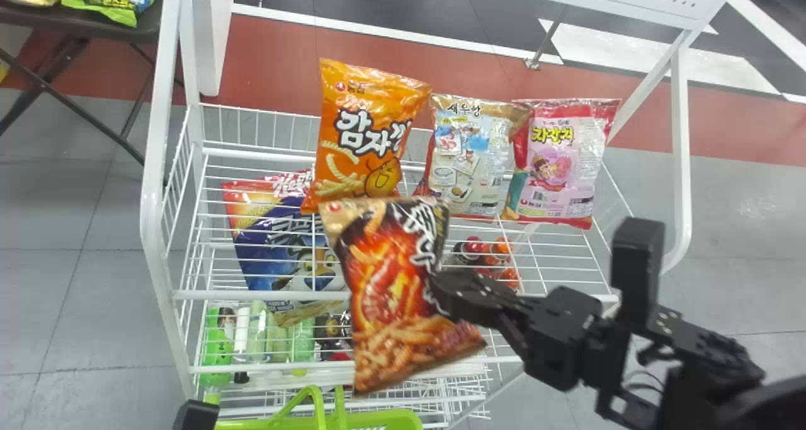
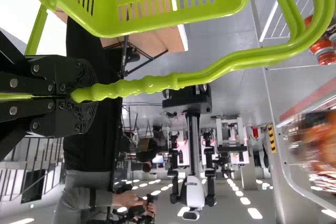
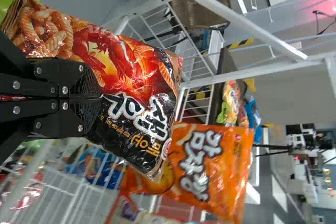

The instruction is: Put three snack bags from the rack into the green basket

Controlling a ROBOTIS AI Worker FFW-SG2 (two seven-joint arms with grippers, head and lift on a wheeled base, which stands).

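Note:
In the head view my right gripper [image 1: 444, 291] is shut on the edge of a black-and-red snack bag [image 1: 390, 291], held in front of the rack. The right wrist view shows that bag [image 3: 121, 72] pinched by my right gripper [image 3: 86, 98]. My left gripper [image 1: 196, 415] is at the bottom edge, beside the green basket [image 1: 378, 419]. In the left wrist view my left gripper [image 2: 81, 97] is shut on the handle of the basket [image 2: 157, 31]. Standing on the rack [image 1: 165, 228] are an orange bag [image 1: 359, 140], a beige bag [image 1: 469, 159] and a pink bag [image 1: 557, 159].
A blue bag [image 1: 289, 254] lies at the rack's left, behind the held bag. Bottles [image 1: 217, 348] stand on a lower shelf. White posts rise on both sides of the rack. A dark table [image 1: 82, 24] with more bags is at the far left.

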